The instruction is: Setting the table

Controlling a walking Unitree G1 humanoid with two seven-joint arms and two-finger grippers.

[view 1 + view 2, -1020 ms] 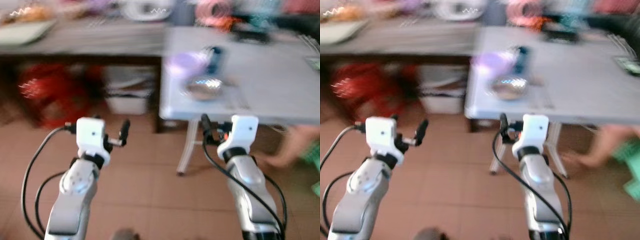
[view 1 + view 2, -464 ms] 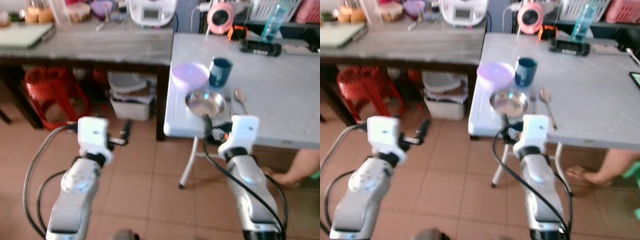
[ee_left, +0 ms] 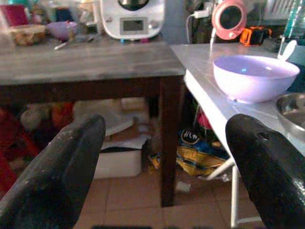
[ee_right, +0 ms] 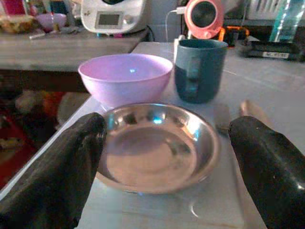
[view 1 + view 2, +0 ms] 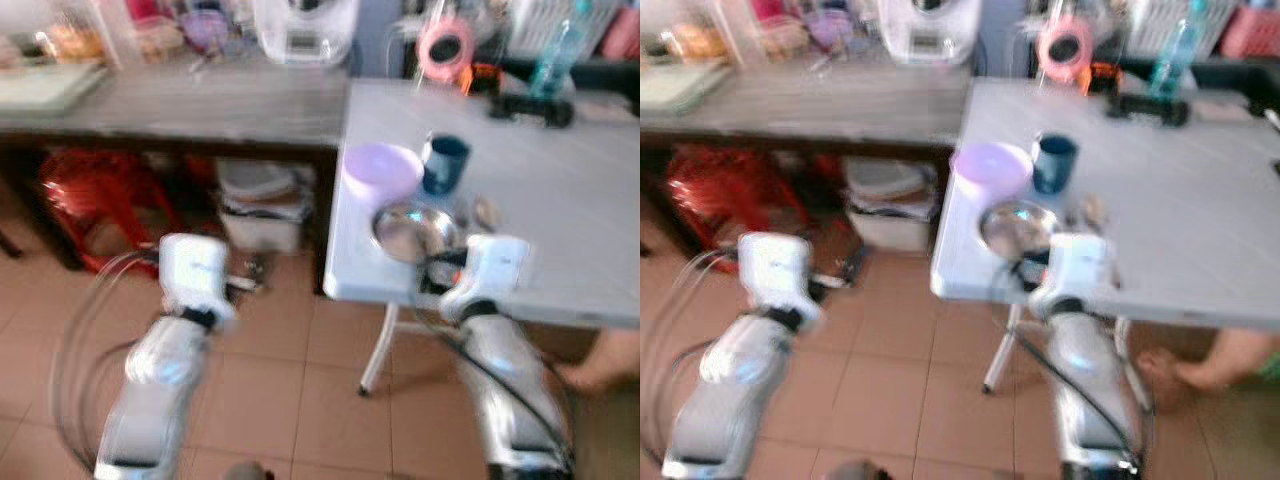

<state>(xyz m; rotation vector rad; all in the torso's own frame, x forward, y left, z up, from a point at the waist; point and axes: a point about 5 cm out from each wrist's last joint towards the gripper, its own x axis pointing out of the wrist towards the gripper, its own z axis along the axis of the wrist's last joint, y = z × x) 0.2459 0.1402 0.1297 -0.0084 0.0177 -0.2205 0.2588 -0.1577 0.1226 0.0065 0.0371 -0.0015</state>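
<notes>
On the white table (image 5: 570,215), near its left front corner, stand a lilac bowl (image 5: 381,170), a shallow steel dish (image 5: 412,232) and a dark blue cup (image 5: 443,165). A spoon (image 5: 487,212) lies right of the dish. My right gripper (image 4: 167,126) is open at the table's front edge and faces the steel dish (image 4: 159,145), with the lilac bowl (image 4: 125,76) and the cup (image 4: 198,69) behind it. My left gripper (image 3: 167,124) is open over the floor left of the table, holding nothing; the lilac bowl (image 3: 255,76) is ahead on one side.
A dark wooden side table (image 5: 200,105) with a white appliance (image 5: 305,25) adjoins the white table on the left. A red stool (image 5: 95,190) and a white box (image 5: 262,205) sit beneath it. A person's foot (image 5: 600,370) rests on the tiles under the table's right part.
The camera has moved a little closer to the table and the picture is blurred again. My right gripper now sits nearer the steel dish at the table edge.
</notes>
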